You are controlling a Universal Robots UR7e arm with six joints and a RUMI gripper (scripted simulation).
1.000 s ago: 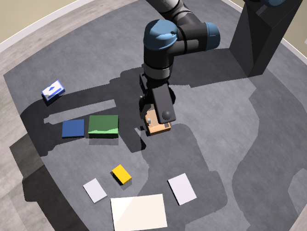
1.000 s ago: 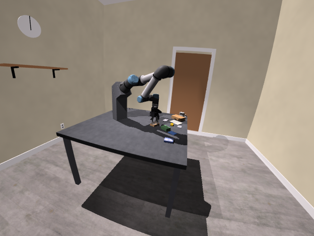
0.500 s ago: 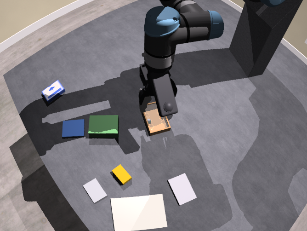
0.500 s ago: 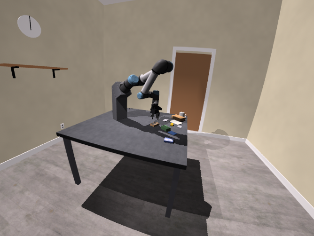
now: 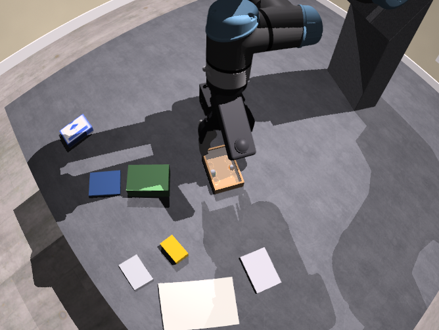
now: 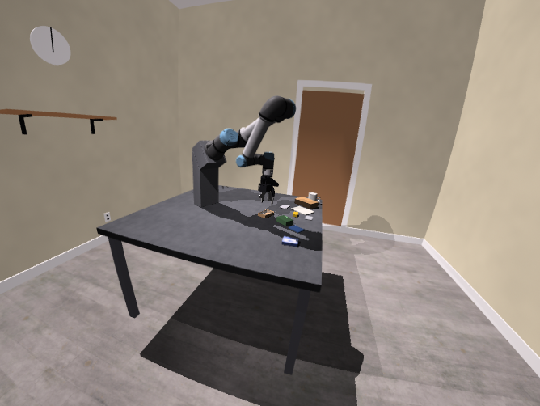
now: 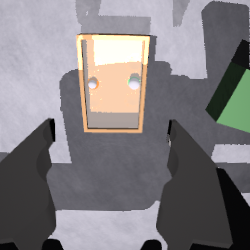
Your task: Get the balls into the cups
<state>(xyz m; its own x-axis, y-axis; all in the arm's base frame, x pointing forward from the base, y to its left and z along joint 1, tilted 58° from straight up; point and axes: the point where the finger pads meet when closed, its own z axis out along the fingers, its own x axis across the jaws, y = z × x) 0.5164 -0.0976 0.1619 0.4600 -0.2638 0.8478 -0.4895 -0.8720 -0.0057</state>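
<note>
The wooden puzzle (image 5: pixel 224 186) (image 6: pixel 265 213) (image 7: pixel 114 131) lies flat on the table under its clear cover. Inside it, in the wrist view, a white ball sits at the left by an orange spot. A slightly larger white ball sits at the right by a green spot. Both also show in the overhead view, the smaller ball and the larger ball. My gripper (image 7: pixel 112 120) (image 6: pixel 267 198) hangs above the puzzle's near end, open. Its fingers stand apart on either side, clear of the frame, with nothing between them.
A green box (image 5: pixel 147 179) (image 7: pixel 232 100) and a blue pad (image 5: pixel 104 182) lie left of the puzzle. A blue and white box (image 5: pixel 76 130) lies farther left. A yellow block (image 5: pixel 173 248), two white cards (image 5: pixel 135 271) (image 5: pixel 260 269) and a large white sheet (image 5: pixel 198 303) lie in front.
</note>
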